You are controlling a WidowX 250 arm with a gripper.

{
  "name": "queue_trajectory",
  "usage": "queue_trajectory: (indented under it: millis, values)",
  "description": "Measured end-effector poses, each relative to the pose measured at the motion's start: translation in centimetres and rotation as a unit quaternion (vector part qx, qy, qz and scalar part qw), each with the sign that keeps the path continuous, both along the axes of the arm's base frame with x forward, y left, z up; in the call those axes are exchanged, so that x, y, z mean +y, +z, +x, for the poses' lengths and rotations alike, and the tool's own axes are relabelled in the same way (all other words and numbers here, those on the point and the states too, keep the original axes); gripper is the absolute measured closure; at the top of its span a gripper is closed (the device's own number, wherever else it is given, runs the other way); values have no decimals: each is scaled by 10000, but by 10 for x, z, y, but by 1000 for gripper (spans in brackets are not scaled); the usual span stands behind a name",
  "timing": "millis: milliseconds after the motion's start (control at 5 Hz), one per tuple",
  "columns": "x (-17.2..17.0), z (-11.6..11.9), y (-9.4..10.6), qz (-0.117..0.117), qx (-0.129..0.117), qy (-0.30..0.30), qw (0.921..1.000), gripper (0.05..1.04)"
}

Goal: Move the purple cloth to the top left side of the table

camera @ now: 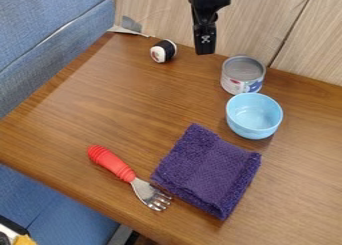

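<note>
The black gripper (205,45) hangs at the top of the view, right of centre, above the back part of the table; whether anything is between its fingertips cannot be made out. Well in front of it and apart from it, the folded purple cloth (208,171) lies flat on the wooden table (113,106), in the lower middle of the view. The table's top left part lies to the left of the gripper.
A sushi roll toy (163,51) sits near the back edge, left of the gripper. Right of it stand a tin can (242,75) and a light blue bowl (254,116), the bowl just behind the cloth. A red-handled fork (127,176) lies at the cloth's left.
</note>
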State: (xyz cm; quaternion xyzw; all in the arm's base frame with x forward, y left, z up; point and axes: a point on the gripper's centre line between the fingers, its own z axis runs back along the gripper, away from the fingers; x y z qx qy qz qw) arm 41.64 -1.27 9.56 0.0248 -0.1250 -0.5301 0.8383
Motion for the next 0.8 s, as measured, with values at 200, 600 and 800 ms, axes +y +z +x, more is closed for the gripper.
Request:
queue_trajectory:
  millis: [200, 600, 800]
  values:
    - [-1, -3, -16, -27, 209, 30, 9998, 83]
    - [-49, -40, -10, -206, 244, -209, 9993, 83]
    - [-69, -69, -7, -174, 260, -297, 9991, 83]
